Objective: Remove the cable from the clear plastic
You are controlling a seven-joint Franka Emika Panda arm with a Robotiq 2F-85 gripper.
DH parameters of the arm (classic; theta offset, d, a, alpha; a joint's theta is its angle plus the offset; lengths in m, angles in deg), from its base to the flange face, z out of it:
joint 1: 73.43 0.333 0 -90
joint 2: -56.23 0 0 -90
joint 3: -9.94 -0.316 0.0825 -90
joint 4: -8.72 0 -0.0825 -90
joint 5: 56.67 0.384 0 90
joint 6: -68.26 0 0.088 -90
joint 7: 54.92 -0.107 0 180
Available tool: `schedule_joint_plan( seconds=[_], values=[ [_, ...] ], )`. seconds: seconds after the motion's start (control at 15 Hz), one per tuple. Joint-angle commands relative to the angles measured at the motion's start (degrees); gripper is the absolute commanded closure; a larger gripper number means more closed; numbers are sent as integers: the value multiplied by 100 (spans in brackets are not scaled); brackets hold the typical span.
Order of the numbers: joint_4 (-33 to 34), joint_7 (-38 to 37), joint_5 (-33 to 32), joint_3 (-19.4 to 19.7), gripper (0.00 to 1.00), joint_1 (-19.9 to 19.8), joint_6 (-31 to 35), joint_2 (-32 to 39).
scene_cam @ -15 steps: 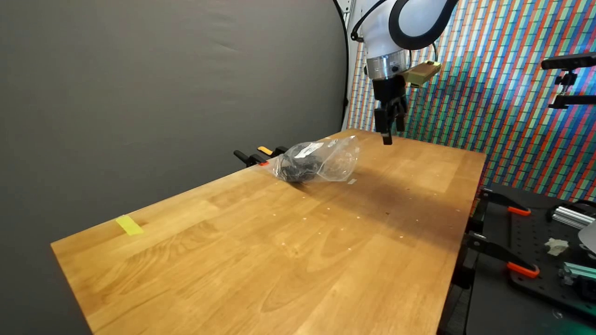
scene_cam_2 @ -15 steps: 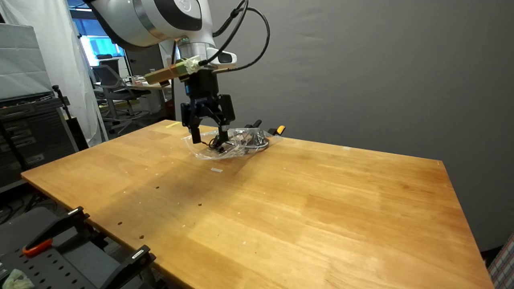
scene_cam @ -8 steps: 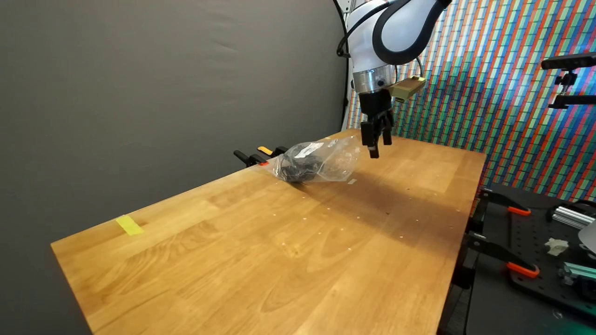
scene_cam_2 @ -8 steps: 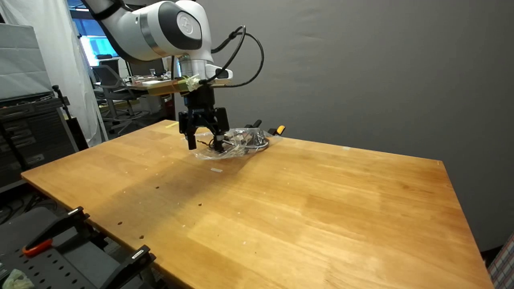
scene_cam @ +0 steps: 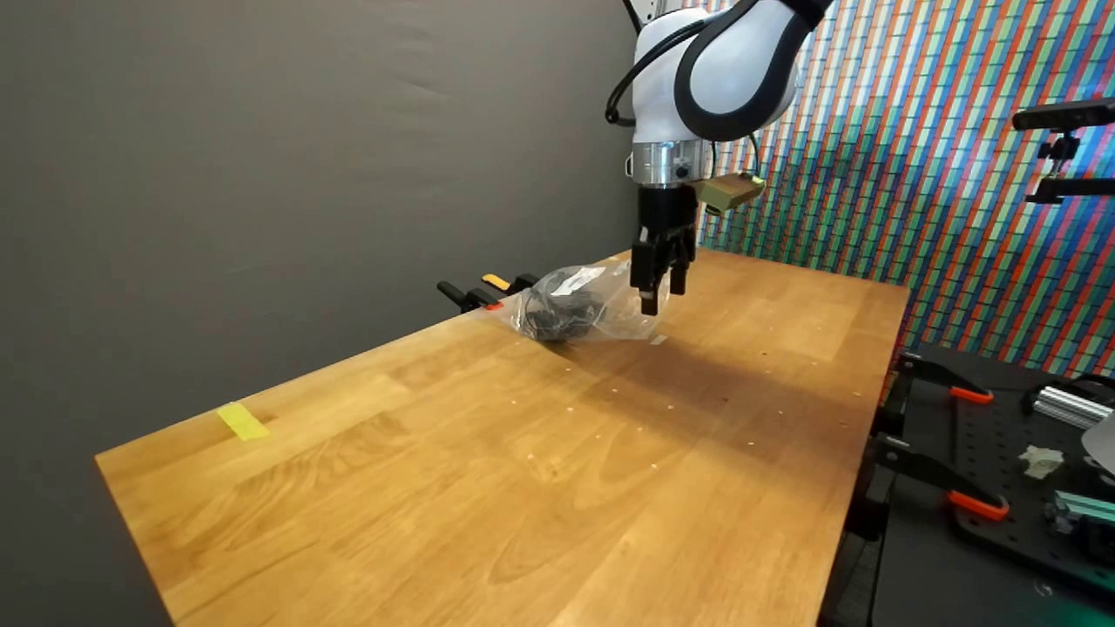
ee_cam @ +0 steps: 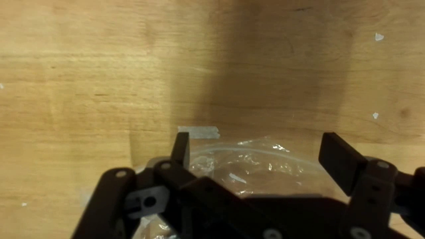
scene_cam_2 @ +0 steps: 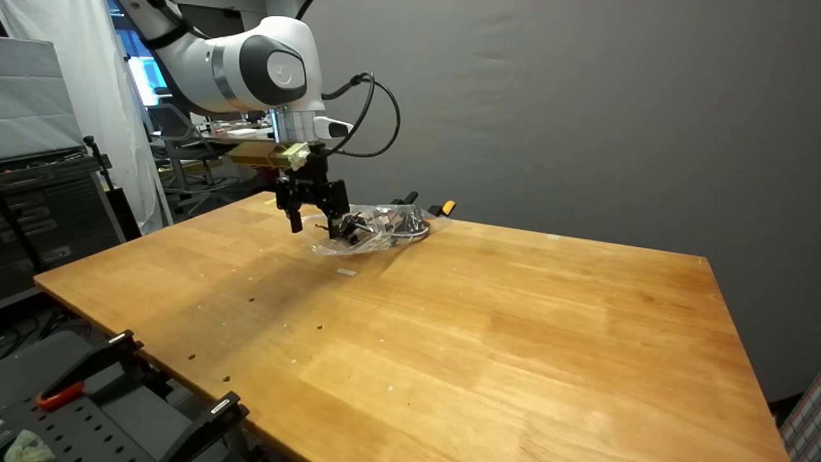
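Note:
A clear plastic bag (scene_cam: pixel 620 315) lies near the table's back edge. A dark coiled cable (scene_cam: pixel 557 319) is bunched in its end away from the gripper. In an exterior view the bag (scene_cam_2: pixel 375 242) also shows, with the cable (scene_cam_2: pixel 410 226) inside and dark cable ends toward its near-gripper end. My gripper (scene_cam: pixel 664 299) points down at the bag's open-looking, cable-free end; it also shows above it in an exterior view (scene_cam_2: pixel 315 231). In the wrist view the fingers (ee_cam: pixel 255 146) are wide apart and empty, with the bag's film (ee_cam: pixel 262 162) below between them. The cable is hidden there.
The wooden table (scene_cam: pixel 488 488) has a small tape strip (ee_cam: pixel 201 132) beside the bag. Clamps (scene_cam_2: pixel 442 208) grip the back edge right behind the bag. A yellow tape piece (scene_cam: pixel 243 421) lies on the table. A black side cart (scene_cam: pixel 941 557) with clamps adjoins the table.
My gripper has come down and moved across toward the bag, leftward in both exterior views. It stays open. The bag and cable have not visibly moved.

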Motion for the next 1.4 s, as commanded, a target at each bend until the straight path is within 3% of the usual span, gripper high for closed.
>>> schedule_joint_plan(
  seconds=[0.0,0.53,1.07,1.33],
  values=[
    [20,93,37,89,0,78,656,250],
    [-133,-123,-767,779,0,643,2360,637],
    [-415,-207,-1742,2048,0,1799,3548,888],
    [-457,-171,-1899,2661,0,2408,4263,1185]
  ],
)
